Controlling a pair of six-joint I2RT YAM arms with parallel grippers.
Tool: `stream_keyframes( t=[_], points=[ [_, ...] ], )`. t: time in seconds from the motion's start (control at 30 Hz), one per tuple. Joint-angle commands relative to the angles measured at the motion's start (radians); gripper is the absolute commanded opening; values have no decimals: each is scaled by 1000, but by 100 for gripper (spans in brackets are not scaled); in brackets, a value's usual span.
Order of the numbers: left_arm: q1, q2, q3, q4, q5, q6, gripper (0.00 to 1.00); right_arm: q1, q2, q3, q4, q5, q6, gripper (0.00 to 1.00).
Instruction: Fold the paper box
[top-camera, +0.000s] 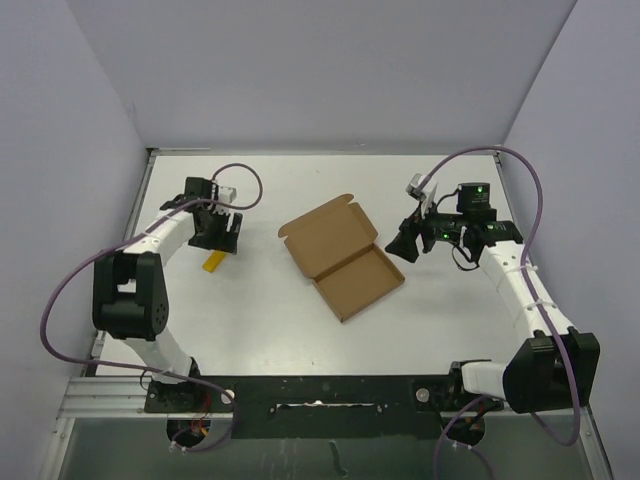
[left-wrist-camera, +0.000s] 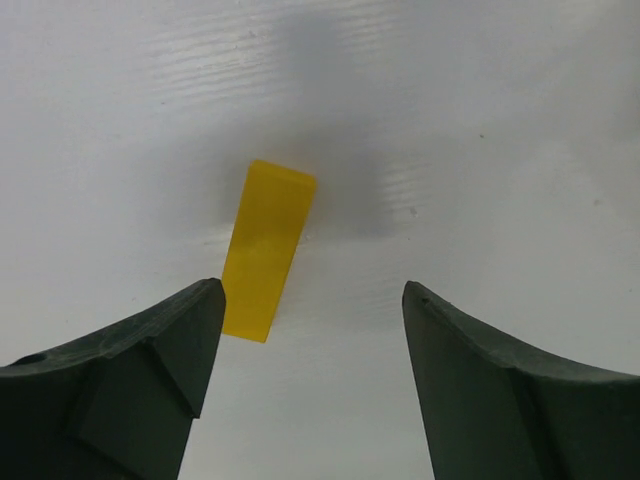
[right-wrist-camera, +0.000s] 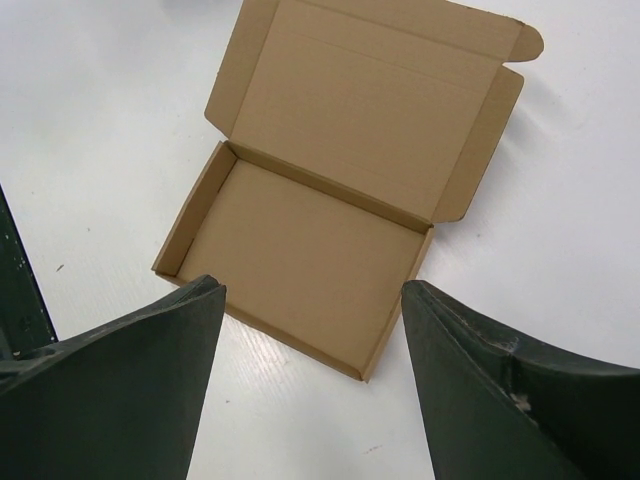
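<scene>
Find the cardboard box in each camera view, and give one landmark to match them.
Top external: the cardboard box lies open at the centre.
Left wrist: not in it; only a yellow strip shows.
Right wrist: the cardboard box fills the upper middle, lid open.
Shared landmark: the white table under everything; the yellow strip also shows in the top view, left of the box.

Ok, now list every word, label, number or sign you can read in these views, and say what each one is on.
No readable text in any view.
paper box: plain brown cardboard, inside and flaps unprinted.
yellow block: plain, no marking.
left fingers and right fingers: plain dark, no marks.
</scene>
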Motion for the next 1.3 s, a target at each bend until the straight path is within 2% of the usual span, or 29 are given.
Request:
stream_keyframes(
  t=[0.0, 0.13, 0.77, 1.0, 1.13, 1.27],
  points=[
    [62, 110, 99, -37, 63, 22, 67, -7, 12, -1, 6, -28, 2, 73],
    [118, 194, 163, -86, 107, 3, 57, -9, 14, -4, 8, -32, 0, 73],
    [107, 251, 145, -85, 76, -6, 53, -6, 41, -7, 6, -27, -9, 73],
    [89, 275, 145, -103, 40, -6, 34, -8, 43, -7, 6, -29, -8, 73],
    [83, 260, 141, -104, 28, -11, 20, -11, 43, -8, 6, -29, -8, 73],
    [70, 219, 132, -102, 23, -17, 15, -17, 41, -8, 6, -39, -5, 73]
  ],
)
